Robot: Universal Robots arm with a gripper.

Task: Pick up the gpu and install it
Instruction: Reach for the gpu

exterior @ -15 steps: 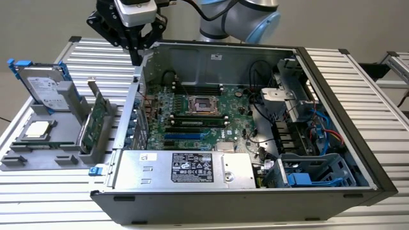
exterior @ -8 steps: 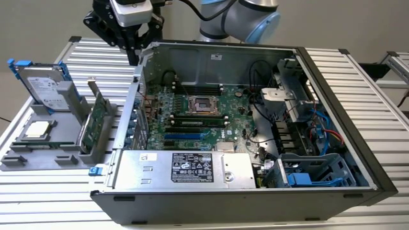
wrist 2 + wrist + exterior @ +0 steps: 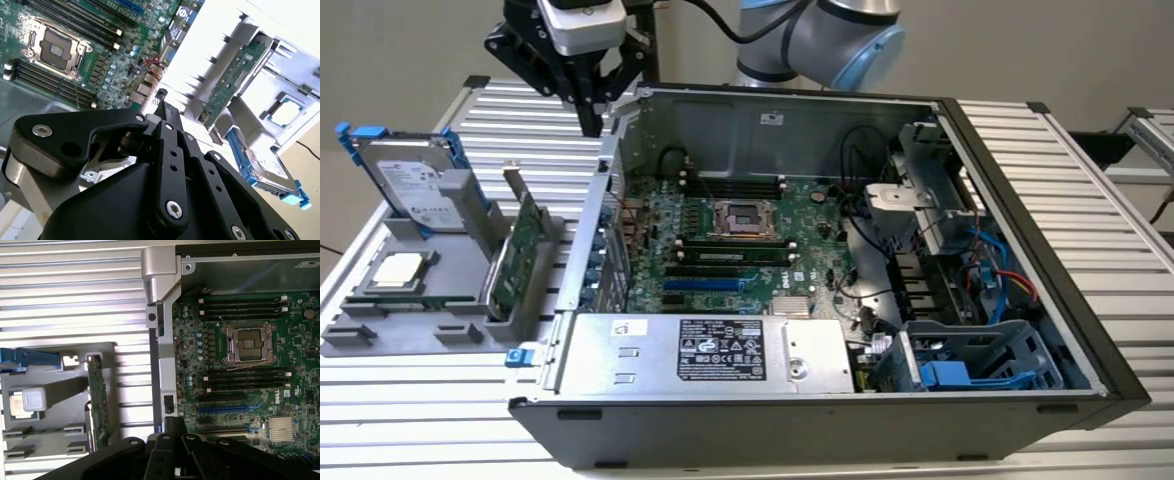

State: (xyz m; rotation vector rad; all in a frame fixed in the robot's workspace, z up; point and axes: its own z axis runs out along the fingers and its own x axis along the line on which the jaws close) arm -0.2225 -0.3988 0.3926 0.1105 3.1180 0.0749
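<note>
The gpu (image 3: 523,250) is a thin green card with a silver bracket end. It stands on edge in a slot of the grey holder (image 3: 400,335), just outside the open computer case on the exterior view's left. Both wrist views show the gpu (image 3: 231,80) (image 3: 98,405) in that slot. My gripper (image 3: 592,125) hangs above the slatted table behind the holder, close to the case's rear corner. Its black fingers (image 3: 172,422) are shut with nothing between them, well apart from the card.
The open case (image 3: 1014,230) holds the motherboard (image 3: 720,250) with a bare CPU socket, RAM sticks and blue expansion slots (image 3: 707,285). A power supply (image 3: 707,350) lies along its near side. The holder also carries a hard drive (image 3: 414,185) and a CPU chip (image 3: 398,270).
</note>
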